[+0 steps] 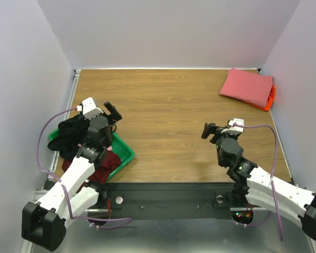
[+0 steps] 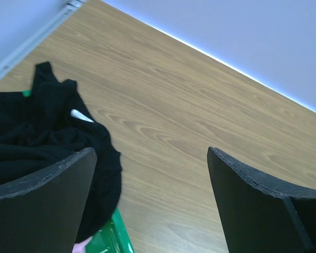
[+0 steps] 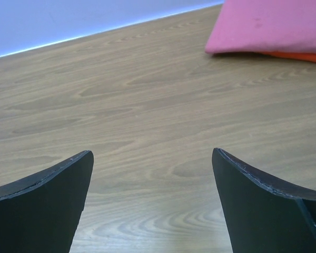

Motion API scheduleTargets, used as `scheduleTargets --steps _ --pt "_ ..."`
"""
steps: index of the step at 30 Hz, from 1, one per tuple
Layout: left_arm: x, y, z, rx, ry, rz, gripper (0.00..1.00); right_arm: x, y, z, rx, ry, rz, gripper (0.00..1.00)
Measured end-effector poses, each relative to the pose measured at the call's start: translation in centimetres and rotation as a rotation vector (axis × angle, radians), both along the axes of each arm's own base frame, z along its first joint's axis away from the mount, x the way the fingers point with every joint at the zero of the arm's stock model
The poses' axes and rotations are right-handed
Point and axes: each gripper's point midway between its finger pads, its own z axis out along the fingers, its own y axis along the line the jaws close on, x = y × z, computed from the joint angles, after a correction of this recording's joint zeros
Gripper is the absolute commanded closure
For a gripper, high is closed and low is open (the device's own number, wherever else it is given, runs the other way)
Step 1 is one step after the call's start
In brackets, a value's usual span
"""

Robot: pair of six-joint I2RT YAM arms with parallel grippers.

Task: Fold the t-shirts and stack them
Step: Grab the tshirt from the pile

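A black t-shirt (image 1: 68,134) lies heaped in the green tray (image 1: 125,154) at the left, with a dark maroon t-shirt (image 1: 108,163) beside it under my left arm. My left gripper (image 1: 111,112) is open and empty, just beyond the tray over bare wood. In the left wrist view the black t-shirt (image 2: 37,137) hangs past the tray's rim (image 2: 109,238), left of the open gripper (image 2: 151,158). A folded coral-pink t-shirt (image 1: 246,87) lies on an orange t-shirt (image 1: 272,98) at the far right corner. My right gripper (image 1: 213,130) is open and empty; the stack (image 3: 274,26) shows far ahead of it (image 3: 152,155).
The wooden table (image 1: 168,116) is walled on three sides by pale panels. A metal rail (image 1: 68,100) runs along its left edge. A small pale pink patch (image 2: 81,246) shows under the black cloth at the tray.
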Motion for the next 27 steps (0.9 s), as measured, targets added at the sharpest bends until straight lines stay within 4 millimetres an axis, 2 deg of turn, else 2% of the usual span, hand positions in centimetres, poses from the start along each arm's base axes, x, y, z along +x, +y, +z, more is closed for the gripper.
scheduleTargets --steps 3,5,10,15,20,27 --pt "0.9 1.7 0.4 0.017 0.041 0.082 0.01 0.9 0.5 0.6 0.004 -0.008 0.017 0.00" --pt "1.6 3.0 0.4 0.025 0.066 0.132 0.01 1.9 0.1 0.6 0.008 -0.004 0.010 0.00" --pt "2.0 6.8 -1.1 0.043 0.160 0.256 0.01 5.4 -1.1 -0.4 0.028 0.049 0.013 0.00" --pt "0.6 9.9 -2.5 0.042 0.230 0.351 0.01 8.1 -0.8 -2.6 0.067 0.115 0.073 0.00" --pt "-1.2 12.2 -3.2 0.015 0.254 0.438 0.01 9.5 0.2 -4.6 0.106 0.173 0.144 0.00" --pt "-3.3 12.6 -4.7 -0.023 0.258 0.467 0.01 10.1 1.3 -6.5 0.156 0.228 0.214 0.00"
